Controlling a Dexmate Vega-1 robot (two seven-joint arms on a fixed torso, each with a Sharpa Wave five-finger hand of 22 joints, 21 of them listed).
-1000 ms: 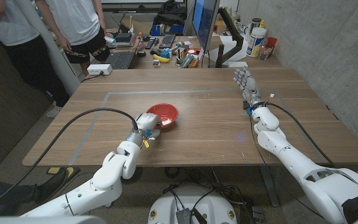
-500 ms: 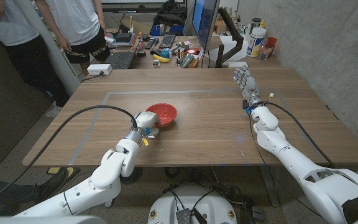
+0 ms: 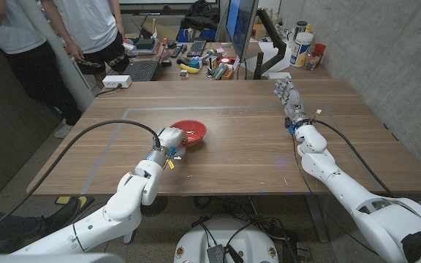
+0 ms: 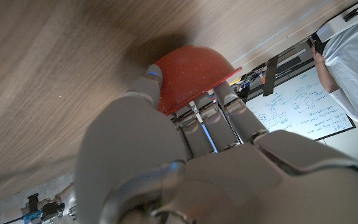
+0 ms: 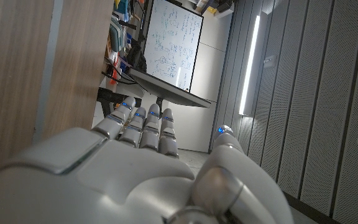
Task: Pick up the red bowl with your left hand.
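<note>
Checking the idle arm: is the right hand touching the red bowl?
No: the right hand stands near the table's far right, well apart from the red bowl.

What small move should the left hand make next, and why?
Probably a short straight lift. The left hand already grips the near rim of the bowl, thumb outside and fingers over the rim in the wrist view; whether the bowl has left the table is unclear.

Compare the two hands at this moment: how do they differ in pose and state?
The left hand grips the red bowl at its near rim, near the table's middle; the right hand holds nothing and sits toward the far right side. The left hand's fingers wrap the bowl; the right hand's fingers are extended. Both share the same grey build.
</note>
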